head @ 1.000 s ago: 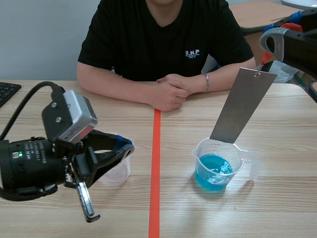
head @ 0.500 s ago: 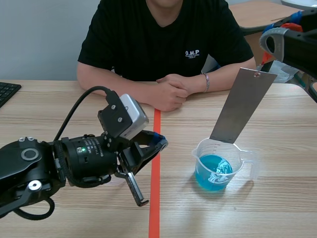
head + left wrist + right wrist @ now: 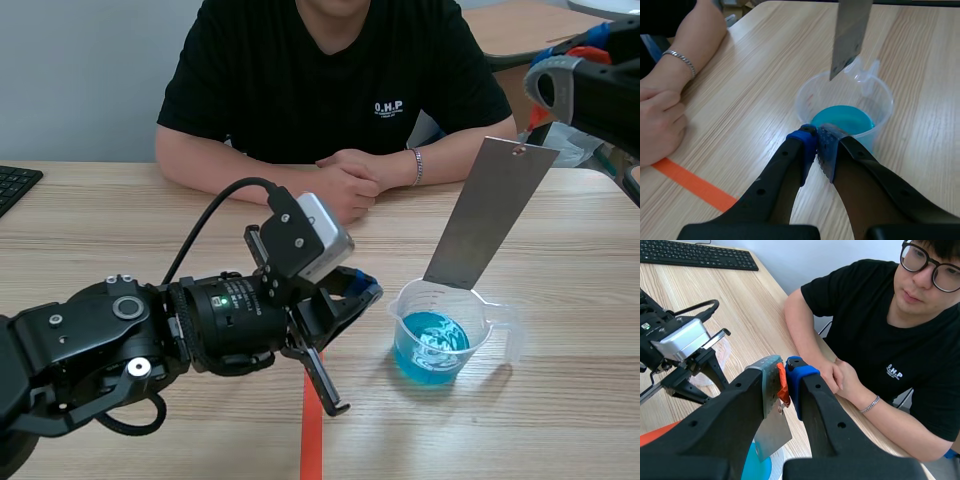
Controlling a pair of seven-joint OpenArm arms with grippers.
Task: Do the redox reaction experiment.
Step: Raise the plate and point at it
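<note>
Nearest the robot, the left arm (image 3: 130, 345) reaches past the tape line (image 3: 312, 440) toward the middle of the table (image 3: 560, 420). The left jaws are closed pad to pad with nothing between them. Their tips sit low, just short of the beaker (image 3: 885, 107), on its near left side. I cannot tell whether they touch its wall.

The beaker stands upright, with blue liquid (image 3: 842, 117) filling its lower part and its handle turned away from the left jaws.

Above it hangs the strip (image 3: 490, 215), a flat grey metal plate. Its long axis slants, with the lower end over the far side of the beaker's mouth and the top leaning up and away to the right. The lower edge looks level with the rim or just above it, and seems not yet in the liquid.

The right jaws, high at the far right, are clamped on the strip's top end, pinching an orange-red tab (image 3: 783, 385) fixed there.

The next move probably turns on this gap. The liquid lies straight below the strip's lower end, so the right arm would have to lower the strip roughly along its own length. The left jaws are nearer the beaker and well placed to steady it.

Beyond, a person (image 3: 330, 80) sits with hands (image 3: 345, 185) clasped on the table.
</note>
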